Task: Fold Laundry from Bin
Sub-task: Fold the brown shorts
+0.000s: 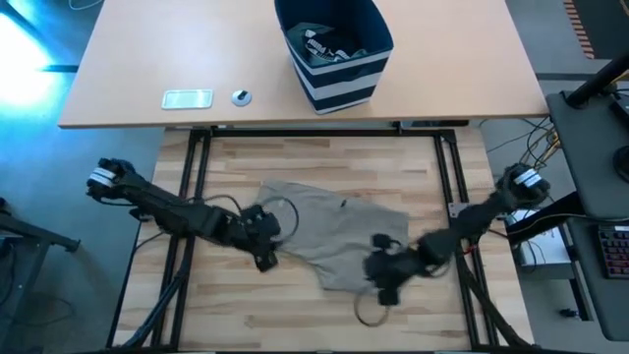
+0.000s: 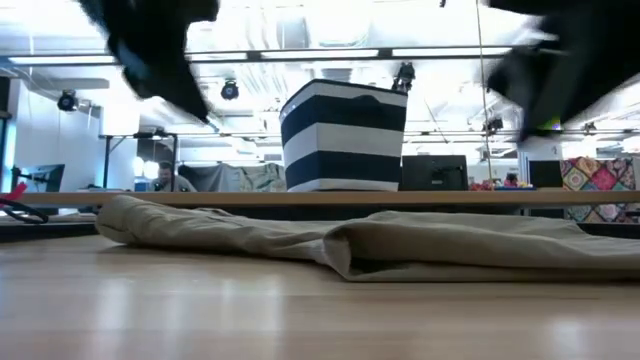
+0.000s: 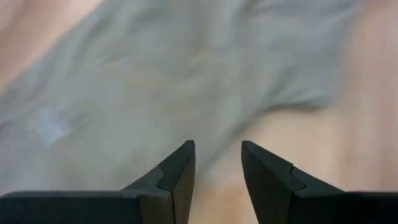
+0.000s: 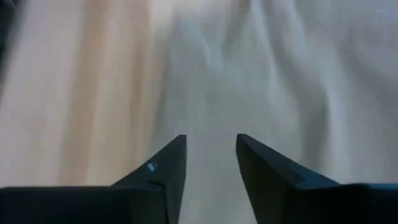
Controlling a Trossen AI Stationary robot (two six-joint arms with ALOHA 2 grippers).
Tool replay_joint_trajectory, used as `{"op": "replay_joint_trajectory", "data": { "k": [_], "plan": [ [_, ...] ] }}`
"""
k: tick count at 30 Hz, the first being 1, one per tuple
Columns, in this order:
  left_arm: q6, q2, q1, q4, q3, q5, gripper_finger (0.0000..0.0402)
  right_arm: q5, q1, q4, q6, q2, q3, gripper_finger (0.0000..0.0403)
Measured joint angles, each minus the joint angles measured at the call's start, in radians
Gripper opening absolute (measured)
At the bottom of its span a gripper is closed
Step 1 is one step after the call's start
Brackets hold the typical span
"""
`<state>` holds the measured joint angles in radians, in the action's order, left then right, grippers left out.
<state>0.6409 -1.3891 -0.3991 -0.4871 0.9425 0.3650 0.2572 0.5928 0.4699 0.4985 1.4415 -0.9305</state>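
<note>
High view. One beige garment (image 1: 329,231) lay spread and rumpled on the slatted wooden table (image 1: 324,315), at centre. One navy-and-white striped bin (image 1: 336,54) stood at twelve o'clock from it, on a separate pale desk (image 1: 147,59); grey and dark cloth pieces (image 1: 329,47) showed inside, their count not readable. Two small items sat on that desk at ten o'clock from the garment: one flat white device (image 1: 187,97) and one small round object (image 1: 241,96). Two dark arms: the left gripper (image 1: 263,258) at the garment's eight-o'clock edge, the right gripper (image 1: 385,291) at its five-o'clock edge.

Low view. One garment (image 2: 400,245) lay flat on the table (image 2: 200,310), with one fold standing up near centre. One bin (image 2: 345,137) stood upright behind it. Two dark arm shapes hung above, one at ten o'clock and one at two o'clock; both were off the cloth.

Left wrist view. Two dark fingers (image 3: 180,171) stood parted with a clear gap, nothing between them, above the garment (image 3: 155,81) near its edge.

Right wrist view. Two dark fingers (image 4: 171,168) stood parted, holding nothing, above the garment (image 4: 267,81) where it met the bare table (image 4: 74,93).
</note>
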Motion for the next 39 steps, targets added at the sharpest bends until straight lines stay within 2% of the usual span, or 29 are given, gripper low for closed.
{"op": "replay_joint_trajectory", "data": {
  "k": [3, 6, 13, 18, 24, 33, 36, 39],
  "plan": [
    [-0.024, -0.112, -0.069, 0.075, 0.077, 0.006, 0.013, 0.08, 0.135, 0.099, 0.163, -0.014, 0.004, 0.0164],
    [-0.057, -0.246, -0.106, 0.153, 0.164, 0.006, 0.016, 0.094, 0.227, 0.152, 0.251, 0.006, 0.009, 0.0189],
    [-0.155, -0.54, -0.13, 0.13, 0.397, -0.018, 0.0242, 0.091, 0.303, 0.136, 0.297, 0.118, -0.008, 0.0243],
    [-0.284, -0.666, -0.135, 0.057, 0.512, -0.02, 0.0266, 0.085, 0.314, 0.154, 0.316, 0.181, -0.008, 0.0239],
    [-0.446, -0.717, -0.127, 0.014, 0.541, -0.012, 0.0262, 0.064, 0.32, 0.145, 0.317, 0.221, -0.007, 0.0218],
    [-0.565, -0.758, -0.086, 0.041, 0.513, -0.024, 0.0242, 0.037, 0.319, 0.138, 0.325, 0.222, -0.005, 0.0201],
    [-0.574, -0.775, -0.068, 0.074, 0.512, -0.059, 0.0221, 0.032, 0.319, 0.138, 0.341, 0.222, -0.005, 0.0187],
    [-0.551, -0.79, -0.052, 0.094, 0.512, -0.093, 0.0175, 0.031, 0.319, 0.143, 0.373, 0.222, -0.004, 0.0162]
  ]
}}
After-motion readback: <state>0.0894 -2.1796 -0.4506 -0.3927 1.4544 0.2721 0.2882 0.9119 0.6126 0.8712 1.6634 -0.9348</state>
